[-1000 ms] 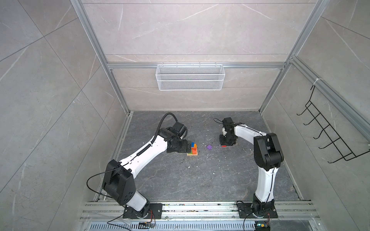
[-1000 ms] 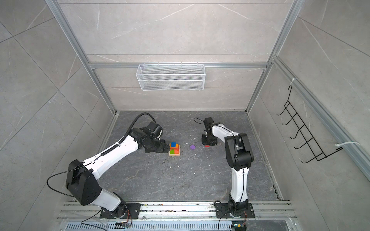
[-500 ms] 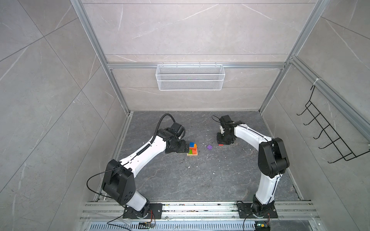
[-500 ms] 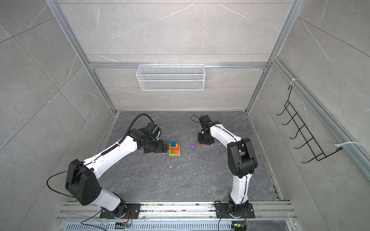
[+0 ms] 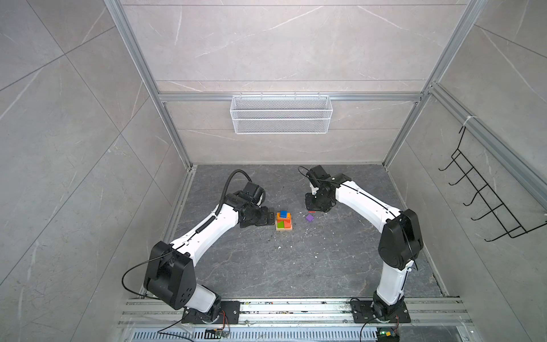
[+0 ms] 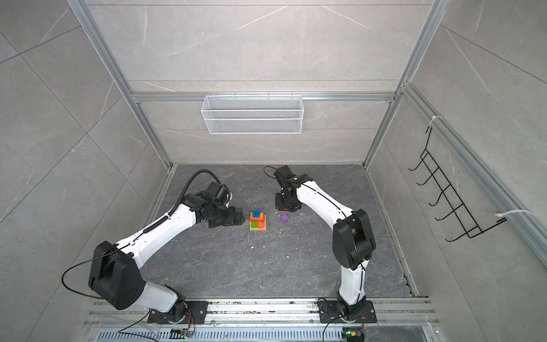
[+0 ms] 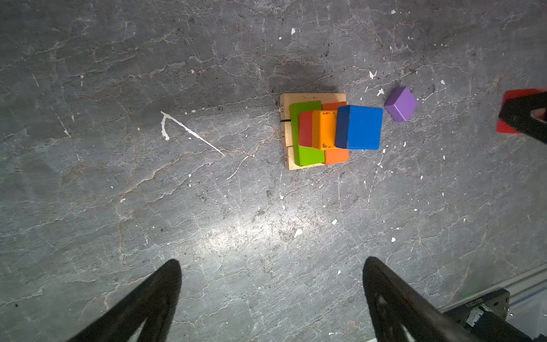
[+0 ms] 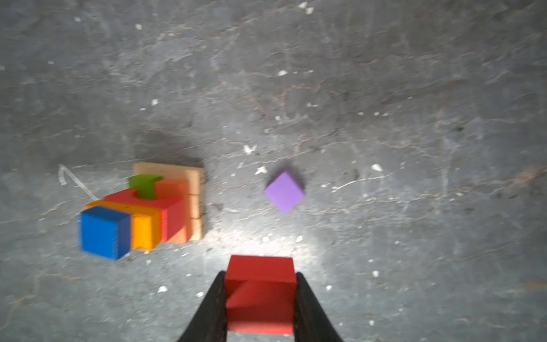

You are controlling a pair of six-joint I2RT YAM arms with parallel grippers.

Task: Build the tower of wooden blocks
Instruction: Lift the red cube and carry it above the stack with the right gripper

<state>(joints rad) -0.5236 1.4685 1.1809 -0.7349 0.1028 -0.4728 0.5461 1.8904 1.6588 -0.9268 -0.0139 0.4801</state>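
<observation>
The wood block tower stands mid-floor: a tan base, green and orange-red slabs, red and orange pieces, and a blue block on top. A purple cube lies loose on the floor to its right. My right gripper is shut on a red block, just behind the purple cube. Left of the tower, my left gripper stands open and empty.
The dark stone floor is flecked with white chips. A white wire basket hangs on the back wall and a black hook rack on the right wall. Aluminium rails run along the front edge.
My right gripper has closed fully on the red block and moved left toward the tower. The left gripper has drawn slightly back to the left, still open.
</observation>
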